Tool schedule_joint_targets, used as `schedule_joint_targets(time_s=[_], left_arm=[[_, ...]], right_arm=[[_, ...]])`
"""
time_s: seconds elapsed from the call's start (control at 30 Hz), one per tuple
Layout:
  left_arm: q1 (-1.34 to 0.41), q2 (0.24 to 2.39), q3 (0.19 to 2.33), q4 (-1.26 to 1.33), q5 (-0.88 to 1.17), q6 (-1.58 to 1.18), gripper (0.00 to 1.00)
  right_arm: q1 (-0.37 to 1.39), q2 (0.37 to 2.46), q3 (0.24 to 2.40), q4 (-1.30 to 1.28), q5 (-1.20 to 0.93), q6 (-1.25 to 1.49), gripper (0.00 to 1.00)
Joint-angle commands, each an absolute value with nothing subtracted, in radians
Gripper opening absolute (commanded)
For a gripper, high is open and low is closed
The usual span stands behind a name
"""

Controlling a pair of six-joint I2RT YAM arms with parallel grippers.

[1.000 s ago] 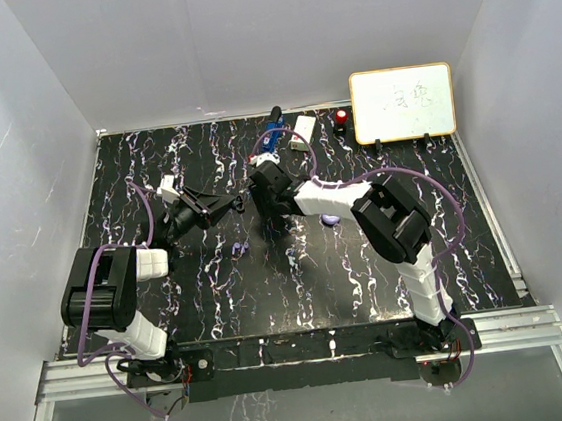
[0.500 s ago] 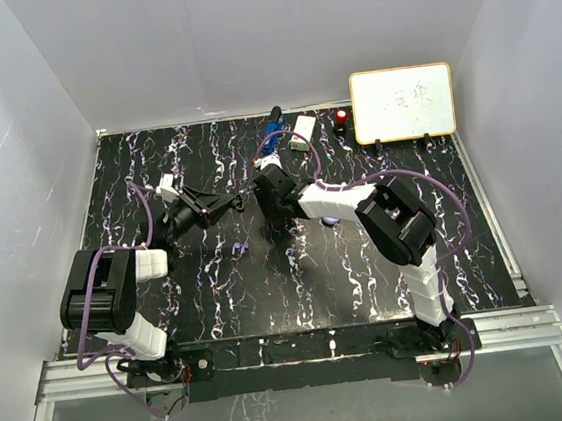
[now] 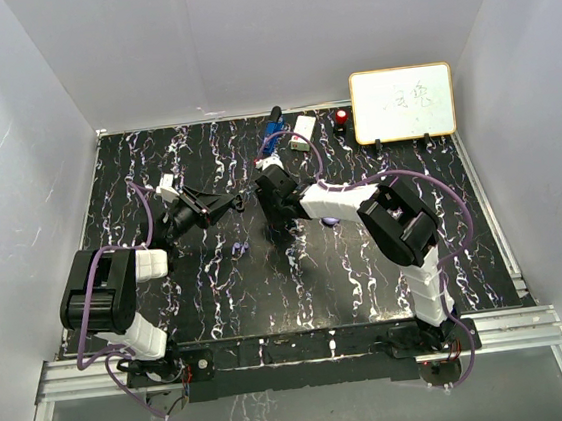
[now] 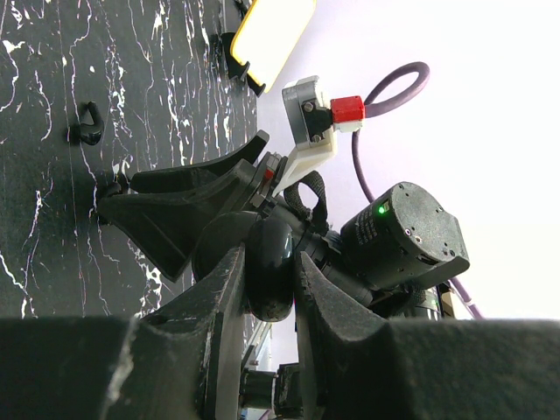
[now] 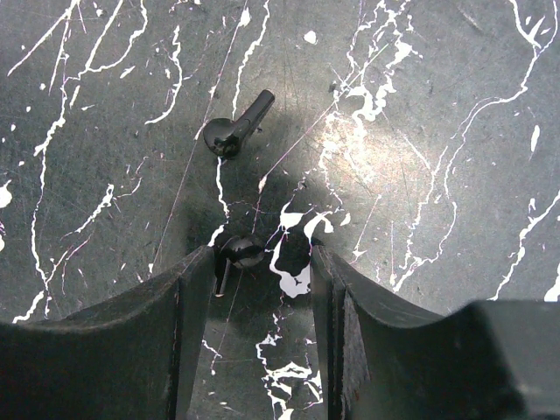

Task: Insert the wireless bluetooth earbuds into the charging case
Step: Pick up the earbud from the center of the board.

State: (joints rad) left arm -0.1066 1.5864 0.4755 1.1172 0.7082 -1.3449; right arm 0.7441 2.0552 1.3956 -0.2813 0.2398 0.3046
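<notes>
In the left wrist view my left gripper (image 4: 269,255) is shut on a glossy black round charging case (image 4: 269,267), held off the table. The right wrist view has my right gripper (image 5: 261,258) open and low over the table. One black earbud (image 5: 238,252) lies between its fingers, close against the left finger (image 5: 188,289). A second black earbud (image 5: 236,127) lies just beyond the fingertips. From above, the two grippers (image 3: 232,203) (image 3: 268,224) stand close together mid-table. A pale lilac earbud pair (image 3: 240,247) lies just in front of them.
A lilac case (image 3: 330,220) peeks out beside the right forearm. At the back stand a blue tool (image 3: 273,131), a white box (image 3: 303,131), a red-topped item (image 3: 341,117) and a whiteboard (image 3: 403,103). White walls surround the black marbled table (image 3: 170,303).
The right arm has shifted slightly, its forearm now covering more of the lilac case. The left arm and its held case have stayed put.
</notes>
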Motion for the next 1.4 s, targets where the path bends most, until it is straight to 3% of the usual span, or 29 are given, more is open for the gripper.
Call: schedule_joint_targets(time_s=[0.0,0.6,1.37], left_arm=[[-0.101,1.540,0.483,1.130,0.725,-1.336,0.00],[-0.101,1.538,0.476,1.134,0.726,-1.336,0.00],[-0.100,1.524,0.472,1.122,0.726,-1.332,0.00]], right_arm=[[0.742,2.034,1.382,-0.330,0.227,0.285,0.46],[0.741,2.060,1.426,-0.328,0.116,0.307,0.43],[0.742,2.068,1.426,-0.355,0.178,0.306,0.42]])
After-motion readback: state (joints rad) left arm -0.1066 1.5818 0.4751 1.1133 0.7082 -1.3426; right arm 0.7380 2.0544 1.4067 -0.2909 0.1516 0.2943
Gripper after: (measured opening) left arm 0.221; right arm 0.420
